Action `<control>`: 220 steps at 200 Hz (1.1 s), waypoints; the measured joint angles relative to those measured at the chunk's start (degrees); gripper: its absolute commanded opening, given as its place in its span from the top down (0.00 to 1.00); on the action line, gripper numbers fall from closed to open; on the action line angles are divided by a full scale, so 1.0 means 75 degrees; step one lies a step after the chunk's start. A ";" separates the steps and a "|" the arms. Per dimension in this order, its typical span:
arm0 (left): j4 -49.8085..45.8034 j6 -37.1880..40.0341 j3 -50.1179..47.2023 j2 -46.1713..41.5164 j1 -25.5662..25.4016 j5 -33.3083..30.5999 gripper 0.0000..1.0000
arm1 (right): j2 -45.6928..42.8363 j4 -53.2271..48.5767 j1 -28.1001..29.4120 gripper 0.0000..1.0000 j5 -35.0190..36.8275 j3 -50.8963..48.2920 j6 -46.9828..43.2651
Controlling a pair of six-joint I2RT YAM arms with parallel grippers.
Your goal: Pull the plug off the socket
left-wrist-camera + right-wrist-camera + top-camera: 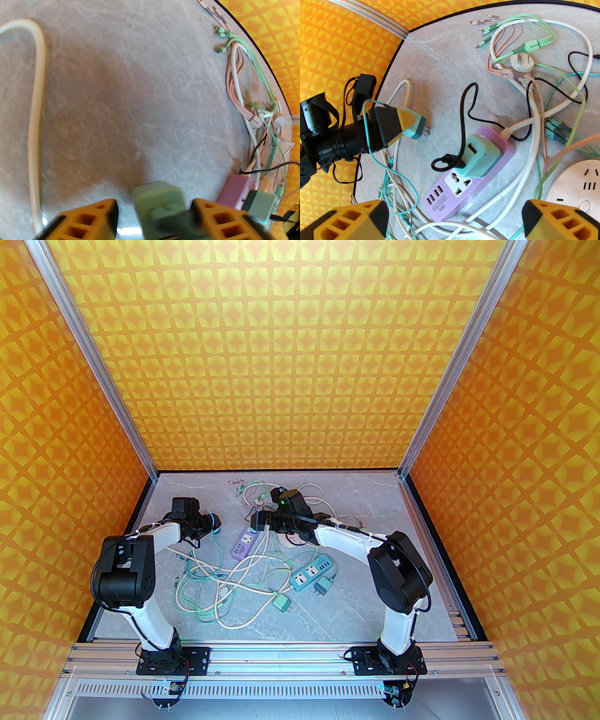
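Grey marble table strewn with tangled cables, boxed in by orange patterned walls. At centre left, the left gripper is clamped on a teal plug, its prongs bare. Just right, apart from it, lies a purple socket strip with a teal charger seated in it. The right gripper hovers above, fingers wide apart.

The top camera looks down from above and behind the arm bases, far enough to take in the whole table. The left wrist camera sits very near the tabletop, with the purple power strip at 4 o'clock. The right wrist camera looks down from higher, this strip central, and the left gripper gripping a green plug at 9 o'clock.
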 measured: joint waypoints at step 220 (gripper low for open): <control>-0.6219 0.2028 0.2783 0.0073 -0.0356 -0.3439 0.30 | -0.0347 0.0178 0.0029 0.02 0.0055 -0.0420 0.0003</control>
